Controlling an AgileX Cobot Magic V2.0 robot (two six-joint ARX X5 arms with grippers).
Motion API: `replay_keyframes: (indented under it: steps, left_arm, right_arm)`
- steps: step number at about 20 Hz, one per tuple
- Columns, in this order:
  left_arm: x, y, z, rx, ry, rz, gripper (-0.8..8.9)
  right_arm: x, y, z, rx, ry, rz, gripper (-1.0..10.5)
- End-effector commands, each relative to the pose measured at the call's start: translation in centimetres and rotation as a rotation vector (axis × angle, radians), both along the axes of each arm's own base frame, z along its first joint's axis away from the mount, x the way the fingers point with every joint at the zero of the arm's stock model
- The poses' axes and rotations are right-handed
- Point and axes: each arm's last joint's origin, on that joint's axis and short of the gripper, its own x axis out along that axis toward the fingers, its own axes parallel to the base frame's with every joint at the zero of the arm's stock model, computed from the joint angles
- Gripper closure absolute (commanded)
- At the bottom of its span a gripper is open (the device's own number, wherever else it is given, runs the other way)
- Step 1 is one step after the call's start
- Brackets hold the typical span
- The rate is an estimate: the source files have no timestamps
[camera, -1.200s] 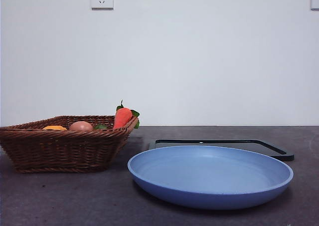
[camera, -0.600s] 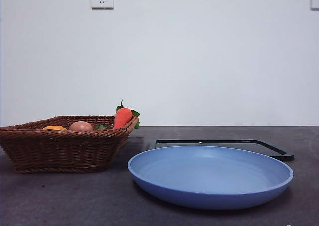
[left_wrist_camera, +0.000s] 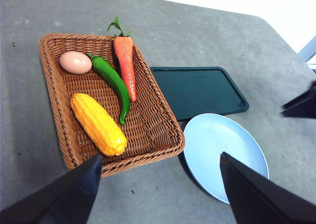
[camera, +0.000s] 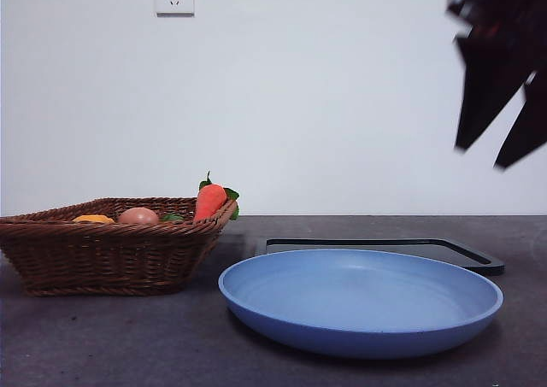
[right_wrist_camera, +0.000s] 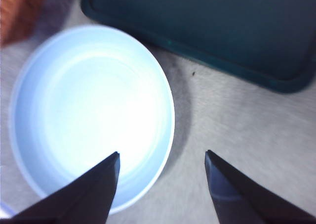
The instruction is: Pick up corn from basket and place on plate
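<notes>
corn (camera: 93, 219) mostly hidden behind basket (camera: 111, 255) rim.

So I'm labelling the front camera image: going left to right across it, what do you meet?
basket → carrot → plate → right gripper, raised at the upper right, jaws open.

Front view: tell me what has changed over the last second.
A black two-jawed tool has come into view at the top right, hanging open above the table beyond the round light-blue plate; the right wrist view, looking down on that plate, marks it as the right tool. It holds nothing. The brown wicker basket, its contents and the flat black tray have not moved.
</notes>
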Motion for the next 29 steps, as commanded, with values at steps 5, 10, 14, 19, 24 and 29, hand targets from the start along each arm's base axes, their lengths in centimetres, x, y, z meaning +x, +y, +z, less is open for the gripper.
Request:
replay_keyframes:
  steps: [5,10,14,19,24,29]
  left_arm:
    - [0.0,0.0,0.6,0.000,-0.020,-0.004,4.23]
    - [0.2,0.0,0.5,0.000,-0.011,-0.004,4.23]
    - [0.6,0.0,0.4,-0.001,0.006,-0.004,4.23]
    - [1.8,-0.1,0.5,-0.004,0.040,-0.029,4.24]
    - [5.1,-0.8,0.6,0.010,0.143,-0.068,4.24]
    - [10.8,-2.5,0.1,0.101,0.269,-0.013,4.25]
  right_arm:
    - [3.4,2.4,-5.4,-0.039,0.116,0.087,6.6]
    - [4.1,3.8,-8.3,-0.059,0.191,0.128,7.5]
    - [4.2,4.1,-9.3,-0.069,0.222,0.137,9.1]
    - [4.2,3.6,-8.8,-0.061,0.224,0.110,9.4]
    - [3.0,2.8,-4.2,-0.002,0.097,0.083,9.4]
    - [0.3,1.9,1.9,0.035,-0.079,0.067,9.4]
